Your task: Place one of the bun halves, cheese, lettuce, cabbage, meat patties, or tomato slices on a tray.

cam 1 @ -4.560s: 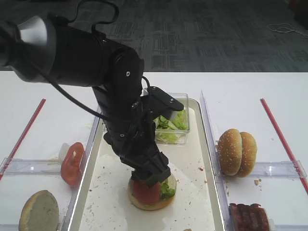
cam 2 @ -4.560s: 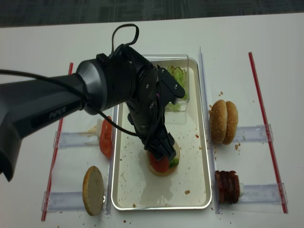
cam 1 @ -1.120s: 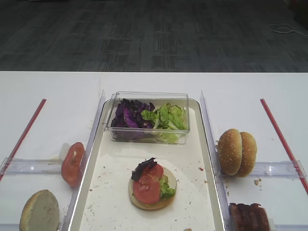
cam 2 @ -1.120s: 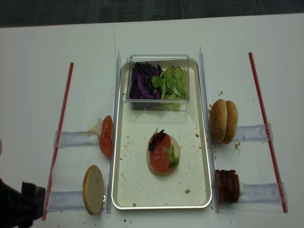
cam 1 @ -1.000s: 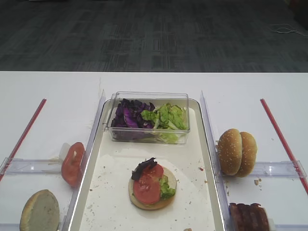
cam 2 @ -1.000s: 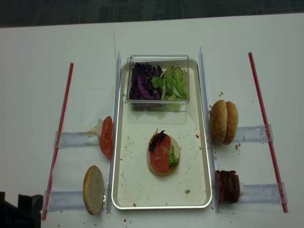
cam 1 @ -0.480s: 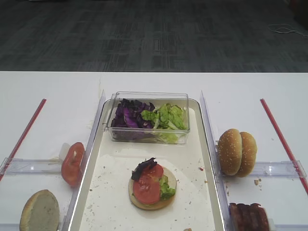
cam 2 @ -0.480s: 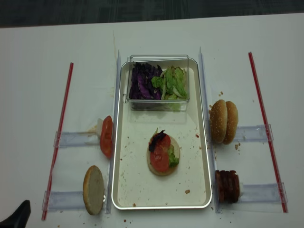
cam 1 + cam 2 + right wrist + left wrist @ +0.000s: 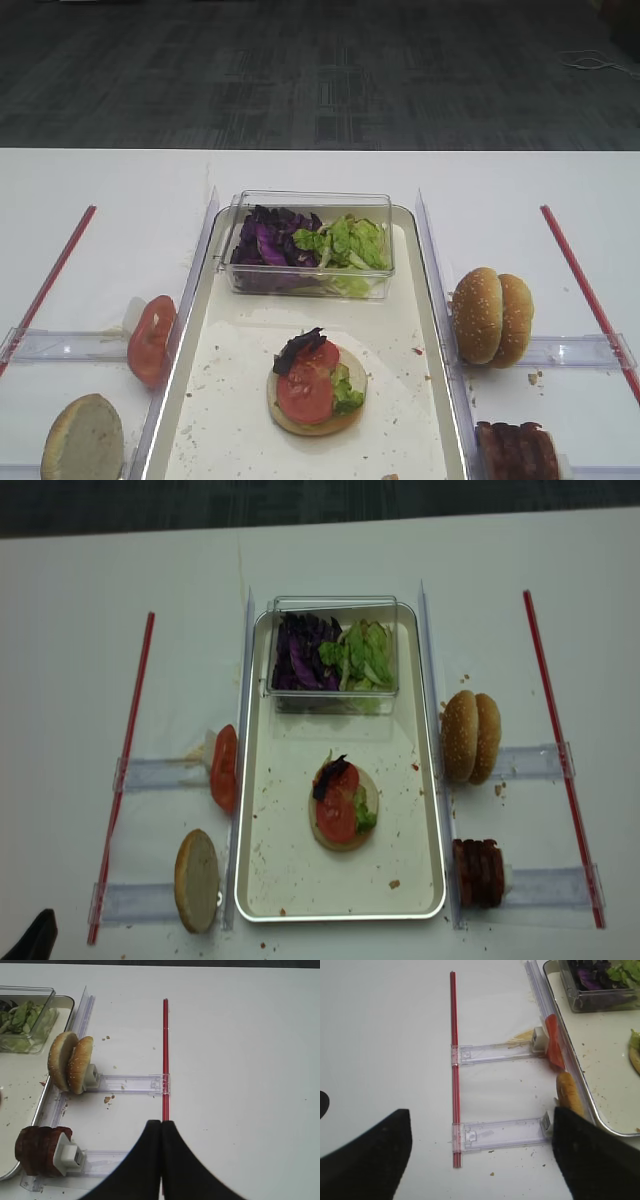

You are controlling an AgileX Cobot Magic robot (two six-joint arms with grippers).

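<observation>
On the off-white tray (image 9: 235,400) (image 9: 285,865) lies a bun half (image 9: 318,412) stacked with lettuce (image 9: 347,392), a tomato slice (image 9: 305,385) and a dark purple cabbage piece (image 9: 298,347) (image 9: 329,775). My left gripper (image 9: 480,1160) hangs open and empty over the table left of the tray, by another bun half (image 9: 569,1097) and a tomato slice (image 9: 554,1050). Only a black tip of that arm (image 9: 35,938) shows in the top view. My right gripper (image 9: 161,1122) is part open and empty, right of the bun halves (image 9: 70,1062) and meat patties (image 9: 35,1150).
A clear plastic box (image 9: 310,245) of purple cabbage and lettuce stands at the tray's far end. Clear rail holders (image 9: 497,1132) (image 9: 130,1082) and red strips (image 9: 454,1070) (image 9: 165,1055) lie on either side of the tray. Crumbs dot the tray floor.
The left arm, earlier over the stack on the tray, has drawn back out of the lower left corner. The cabbage piece now rests on the tomato slice. The food has not shifted since.
</observation>
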